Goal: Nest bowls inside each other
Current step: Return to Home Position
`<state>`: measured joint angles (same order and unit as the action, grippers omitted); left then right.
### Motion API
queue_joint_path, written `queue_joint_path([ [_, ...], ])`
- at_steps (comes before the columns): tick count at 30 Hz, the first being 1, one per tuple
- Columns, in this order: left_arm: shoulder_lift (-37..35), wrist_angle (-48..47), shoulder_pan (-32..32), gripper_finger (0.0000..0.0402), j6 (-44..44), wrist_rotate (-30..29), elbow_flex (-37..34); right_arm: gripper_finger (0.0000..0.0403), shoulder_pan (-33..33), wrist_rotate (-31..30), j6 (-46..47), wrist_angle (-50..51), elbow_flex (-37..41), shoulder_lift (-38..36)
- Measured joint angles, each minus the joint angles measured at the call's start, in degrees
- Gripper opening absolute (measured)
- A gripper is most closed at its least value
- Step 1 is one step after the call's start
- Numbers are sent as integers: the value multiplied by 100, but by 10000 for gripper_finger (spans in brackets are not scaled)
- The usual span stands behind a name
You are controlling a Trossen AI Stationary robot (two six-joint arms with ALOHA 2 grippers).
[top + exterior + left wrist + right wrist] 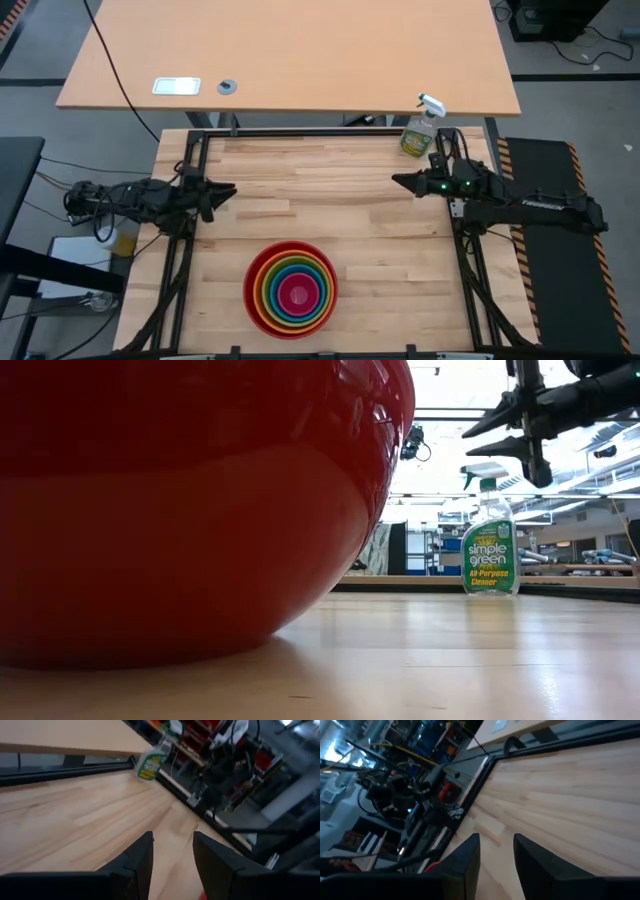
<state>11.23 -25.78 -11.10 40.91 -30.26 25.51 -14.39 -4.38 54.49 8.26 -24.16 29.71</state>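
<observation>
Several bowls sit nested as one stack (pixel 291 289) near the table's front edge: red outermost, then orange, lime green and blue, with magenta-pink in the centre. The red bowl (pixel 190 510) rests with its underside on the wooden table and fills the left of the low view. My left gripper (pixel 228 190) hovers at the table's left edge, open, with nothing between its fingers (pixel 172 842). My right gripper (pixel 398 181) hovers at the right edge, also open and holding nothing (pixel 496 842). It shows high up in the low view (pixel 482 440). Both point toward the table's middle, well behind the stack.
A green-tinted spray bottle (pixel 420 130) stands upright at the table's far right corner (pixel 490 550), just behind my right gripper (pixel 150 762). A black frame (pixel 300 132) runs along the table's edges. A second, lighter table (pixel 290 60) stands beyond.
</observation>
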Motion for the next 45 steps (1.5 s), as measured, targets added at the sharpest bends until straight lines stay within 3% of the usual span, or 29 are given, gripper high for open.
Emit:
queue_joint_path([
  [7,-448,909,210,141,50,-43,-525,126,-340,-46,-115,-3,305,-709],
  [19,-981,968,489,141,127,-52,-904,120,-947,66,-157,538,459,-2080],
  [33,-1024,827,1283,141,-164,-50,-906,90,-1338,301,-71,1187,626,-2570],
  [45,-1022,717,1543,141,-123,149,-906,80,-1538,603,489,-1171,1961,-2605],
])
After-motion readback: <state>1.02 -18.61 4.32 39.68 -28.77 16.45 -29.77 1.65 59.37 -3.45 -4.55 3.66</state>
